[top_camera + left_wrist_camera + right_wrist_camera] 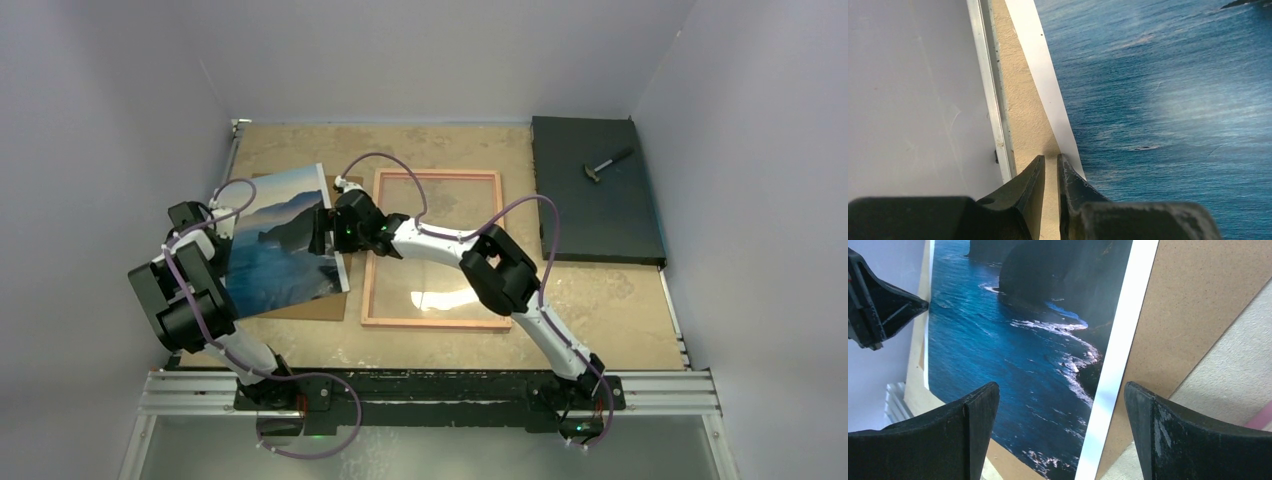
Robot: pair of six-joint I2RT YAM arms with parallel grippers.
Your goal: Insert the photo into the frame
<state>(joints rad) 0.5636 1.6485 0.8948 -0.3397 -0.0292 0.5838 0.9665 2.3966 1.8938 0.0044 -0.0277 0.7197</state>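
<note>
left tool [1050, 159] — nearly closed, at the photo's white border | right tool [1060, 388] — spread wide, straddling the opposite border (holding nothing) | frame [437, 174] flat, just beside photo

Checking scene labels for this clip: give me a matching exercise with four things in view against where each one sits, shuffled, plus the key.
Things
1. white-bordered blue seascape photo
2. rectangular frame with thin pinkish rim and clear pane
3. small dark-handled hammer
4. flat brown backing board

Places
A. on the black slab, far right
B. partly beneath the photo
C. flat on the tan table, mid-scene
D. at the left, its edge by the left pincer

Pairs: 1-D, 2-C, 3-A, 4-B
</note>
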